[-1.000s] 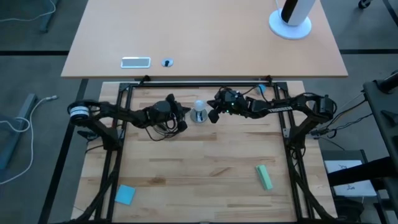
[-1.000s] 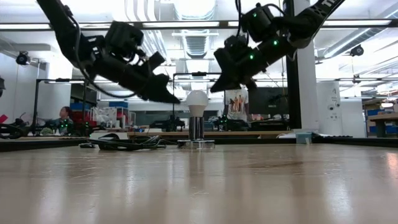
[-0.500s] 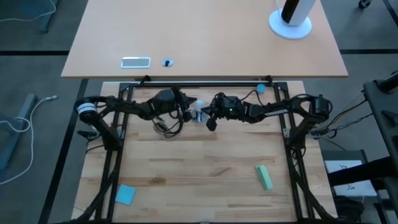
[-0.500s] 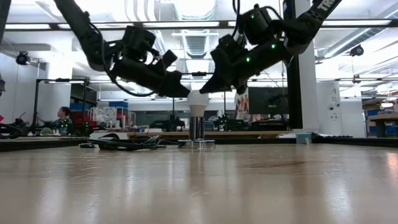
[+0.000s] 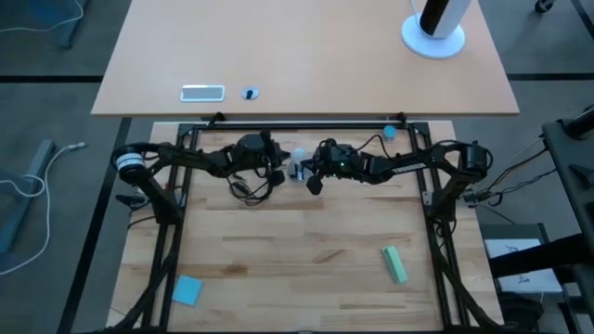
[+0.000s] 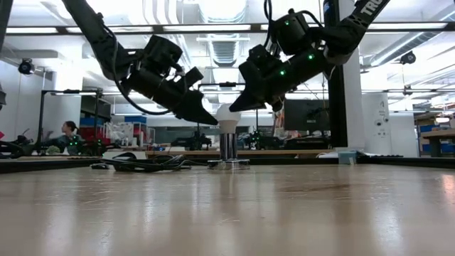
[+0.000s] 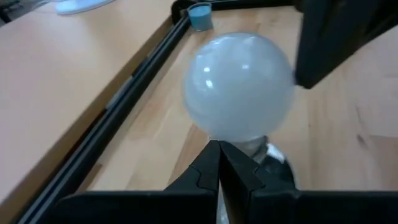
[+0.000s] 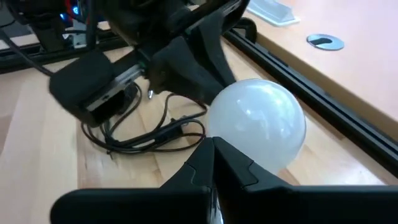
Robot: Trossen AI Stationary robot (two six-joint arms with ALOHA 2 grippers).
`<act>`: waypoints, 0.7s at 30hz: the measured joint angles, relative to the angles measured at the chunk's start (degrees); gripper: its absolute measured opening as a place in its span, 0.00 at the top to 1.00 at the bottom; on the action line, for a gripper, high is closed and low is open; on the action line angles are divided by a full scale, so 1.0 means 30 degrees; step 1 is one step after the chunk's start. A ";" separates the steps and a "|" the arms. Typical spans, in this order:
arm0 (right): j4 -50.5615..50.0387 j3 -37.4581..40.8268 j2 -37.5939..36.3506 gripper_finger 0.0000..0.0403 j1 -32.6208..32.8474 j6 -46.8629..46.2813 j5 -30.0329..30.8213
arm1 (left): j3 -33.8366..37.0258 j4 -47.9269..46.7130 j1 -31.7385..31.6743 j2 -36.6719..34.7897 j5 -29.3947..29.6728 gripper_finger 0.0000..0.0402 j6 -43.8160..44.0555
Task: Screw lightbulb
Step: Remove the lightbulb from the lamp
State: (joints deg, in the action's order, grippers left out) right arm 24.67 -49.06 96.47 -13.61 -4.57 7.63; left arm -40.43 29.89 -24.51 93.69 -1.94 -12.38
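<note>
While the lightbulb [image 6: 227, 114] is seated upright in the socket [image 6: 227, 148] near the table's far edge, it is flanked by the left gripper [image 6: 207, 117] and right gripper [image 6: 238, 105]. Both pairs of fingers are pressed together, and nothing is held.

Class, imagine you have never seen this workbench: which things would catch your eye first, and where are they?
The frosted lightbulb stands upright in a silver socket near the table's far edge, at its middle. The left gripper and right gripper point at it from opposite sides, both with fingers shut. Nearer the front lie a blue pad and a green block.
</note>
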 joint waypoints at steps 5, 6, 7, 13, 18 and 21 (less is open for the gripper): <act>-0.0156 0.0000 0.0000 1.00 -0.0026 0.0012 0.0039 | 0.0001 0.0001 0.0064 0.0000 -0.0354 1.00 0.0138; -0.0162 0.0000 0.0000 1.00 -0.0026 0.0012 0.0043 | 0.0018 -0.0006 0.0064 -0.0026 -0.0333 1.00 0.0148; -0.0166 0.0000 0.0000 1.00 -0.0026 0.0012 0.0041 | 0.0038 -0.0013 0.0064 -0.0067 -0.0227 1.00 0.0185; -0.0293 0.0000 0.0000 1.00 -0.0026 0.0092 0.0041 | -0.0069 0.0263 -0.0388 -0.0044 0.0899 1.00 -0.0561; -0.0286 0.0000 0.0000 1.00 -0.0070 0.0208 0.0031 | -0.0753 0.0365 -0.1011 -0.0007 0.0657 1.00 -0.1961; -0.0286 0.0000 0.0000 1.00 -0.0092 0.0405 0.0026 | -0.1138 0.0173 -0.1307 -0.0007 -0.0632 1.00 -0.2747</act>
State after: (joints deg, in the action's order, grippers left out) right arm 23.81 -49.06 96.47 -13.89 -3.36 7.70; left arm -43.84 30.41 -28.43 93.67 -3.84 -20.62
